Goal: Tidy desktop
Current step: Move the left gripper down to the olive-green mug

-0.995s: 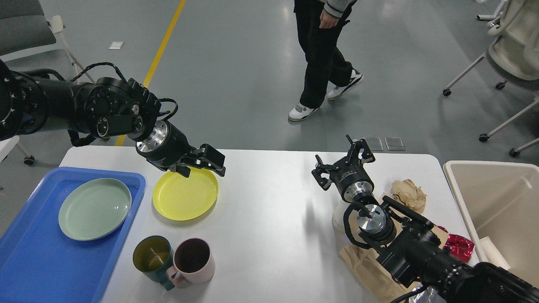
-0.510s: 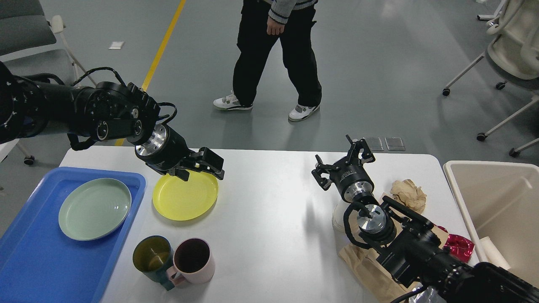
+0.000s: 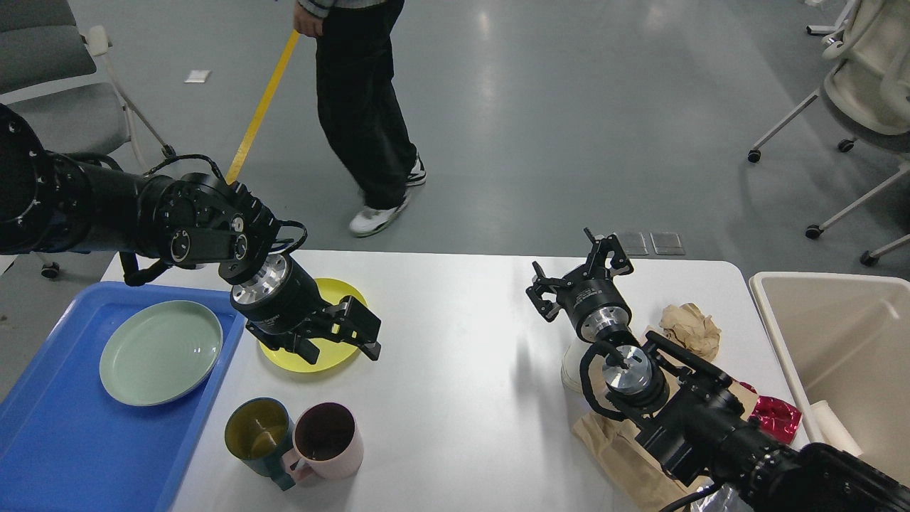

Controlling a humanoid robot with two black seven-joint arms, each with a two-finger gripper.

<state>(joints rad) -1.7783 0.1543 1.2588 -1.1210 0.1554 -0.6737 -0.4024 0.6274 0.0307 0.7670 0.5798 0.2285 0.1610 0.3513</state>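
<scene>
Since a second ago your left gripper point(image 3: 341, 341) dropped, fingers spread over the yellow plate point(image 3: 334, 355) on the desktop point(image 3: 455, 370); next, close on its near rim.

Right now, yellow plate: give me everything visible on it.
The yellow plate is round, shallow, with a raised rim; it looks like glossy plastic. It lies flat on the desktop, just right of the blue tray, apparently empty. The left gripper, open, hangs over its near edge and hides much of it; contact cannot be told.
</scene>
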